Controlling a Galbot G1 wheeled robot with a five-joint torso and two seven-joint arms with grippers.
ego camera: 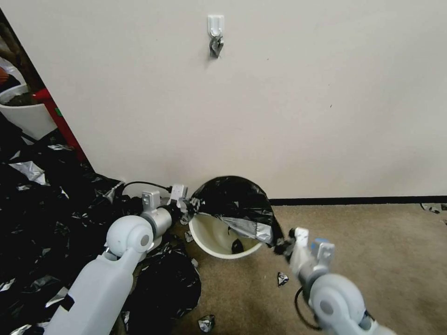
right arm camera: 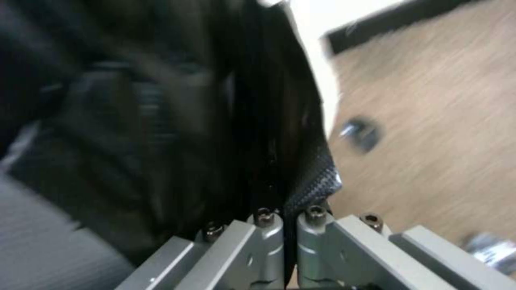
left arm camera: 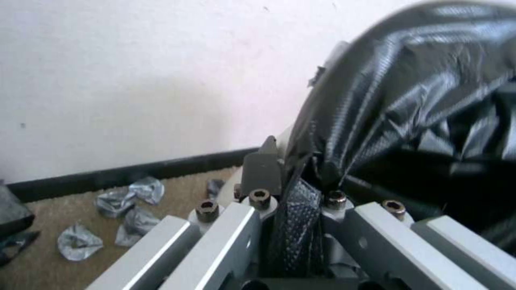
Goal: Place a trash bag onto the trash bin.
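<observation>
The cream-white trash bin [ego camera: 208,234] stands on the carpet against the wall. The glossy black trash bag [ego camera: 235,199] is stretched open above its far half, drooping into the mouth, while the near rim stays bare. At the bin's left side my left gripper [ego camera: 188,205] is shut on the bag's edge. My right gripper [ego camera: 282,245], at the bin's right side, is shut on the opposite edge. In the left wrist view the trash bag [left arm camera: 408,100] billows up from my pinched left gripper [left arm camera: 297,189]. The right wrist view has black film [right arm camera: 161,100] clamped in my right gripper [right arm camera: 293,201].
A big heap of black plastic sheeting [ego camera: 46,209] covers the floor on the left. Behind it stands a bright-white tub [ego camera: 28,116]. Small silver-black scraps [ego camera: 282,278] lie on the carpet, some by the baseboard [left arm camera: 123,209]. A wall hook [ego camera: 215,25] holds a scrap.
</observation>
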